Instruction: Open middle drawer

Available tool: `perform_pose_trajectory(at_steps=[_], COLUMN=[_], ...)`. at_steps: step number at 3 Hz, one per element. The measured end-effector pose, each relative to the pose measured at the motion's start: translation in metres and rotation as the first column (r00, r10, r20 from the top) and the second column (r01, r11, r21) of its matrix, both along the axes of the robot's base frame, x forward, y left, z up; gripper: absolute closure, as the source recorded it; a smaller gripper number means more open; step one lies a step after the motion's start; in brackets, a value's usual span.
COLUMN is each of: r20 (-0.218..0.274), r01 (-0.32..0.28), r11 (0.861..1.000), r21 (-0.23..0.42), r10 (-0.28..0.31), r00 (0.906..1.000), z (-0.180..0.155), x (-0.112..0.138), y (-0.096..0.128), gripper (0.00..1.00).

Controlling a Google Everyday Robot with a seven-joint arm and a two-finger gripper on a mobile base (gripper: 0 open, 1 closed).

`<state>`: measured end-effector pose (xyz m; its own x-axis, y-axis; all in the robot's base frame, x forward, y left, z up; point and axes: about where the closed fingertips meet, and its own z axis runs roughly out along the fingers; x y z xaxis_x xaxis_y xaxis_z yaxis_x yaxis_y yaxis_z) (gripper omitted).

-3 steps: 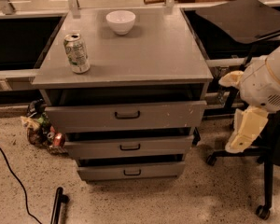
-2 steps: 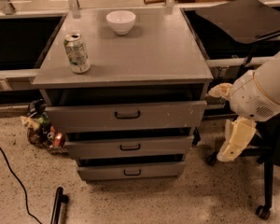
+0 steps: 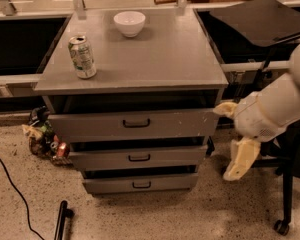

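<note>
I see the arm (image 3: 285, 101) entering from the right of the cabinet (image 3: 155, 59). Its white forearm slopes down and leftward toward the cabinet's right side. The gripper (image 3: 223, 143) sits just beside that right side, level with the drawer fronts and clear of the floor.

The arm's upper section is cut off right of the cabinet by the frame edge. The rounded wrist housing covers the point where the fingers join. The upper finger (image 3: 224, 108) ends near the right corner of the top drawer (image 3: 135, 125); I cannot tell whether it touches.

The claw is spread wide. The upper finger points toward the cabinet and the lower finger (image 3: 241, 159) hangs downward. Nothing is held between them.

The middle drawer (image 3: 139, 157) is the second of three fronts in the cabinet, under the scuffed top drawer and above the bottom drawer (image 3: 140, 184). Its black handle is untouched, well left of the gripper.

On the cabinet top, a can (image 3: 82, 57) stands front left and a white bowl (image 3: 129, 23) sits at the rear.
</note>
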<state>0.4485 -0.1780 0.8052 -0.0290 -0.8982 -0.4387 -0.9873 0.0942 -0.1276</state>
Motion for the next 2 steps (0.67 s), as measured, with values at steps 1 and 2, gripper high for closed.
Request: perform_pose_trajectory(at_steps=[1, 2], r20=[0.012, 0.015], r01=[-0.086, -0.155], r11=[0.996, 0.985], r21=[0.038, 0.080], r10=[0.085, 0.155], r00=[0.9963, 0.9879], z=[-0.068, -0.124], x=[0.007, 0.010], y=[0.010, 0.020], gripper=[0.00, 0.00])
